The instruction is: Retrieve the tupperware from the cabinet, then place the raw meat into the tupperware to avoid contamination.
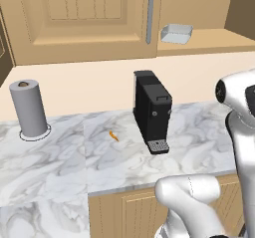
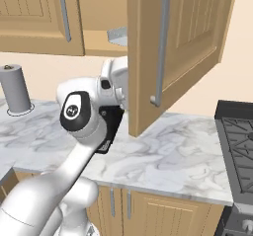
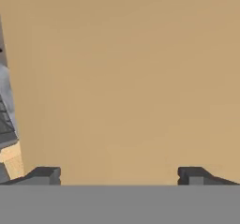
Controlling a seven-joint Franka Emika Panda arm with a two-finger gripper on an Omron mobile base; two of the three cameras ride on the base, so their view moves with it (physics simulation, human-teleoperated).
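Observation:
The tupperware [image 1: 176,33] lies on the open cabinet shelf at the upper right, and its corner [image 2: 118,35] peeks out left of the swung-open cabinet door [image 2: 192,42]. The other cabinet door [image 1: 84,18] is closed. The raw meat [image 1: 114,136], a tiny orange sliver, rests on the marble counter just left of the black coffee machine [image 1: 152,111]. My gripper [image 3: 119,176] is open, fingertips [image 3: 44,175] wide apart with nothing between them, facing a flat tan wood surface close ahead. In the right base view the arm reaches behind the open door.
A grey paper-towel roll [image 1: 30,107] stands on the counter [image 1: 60,157] at the left. The open door's silver handle [image 2: 160,42] hangs over the counter. A dark stove [image 2: 237,141] sits at the right.

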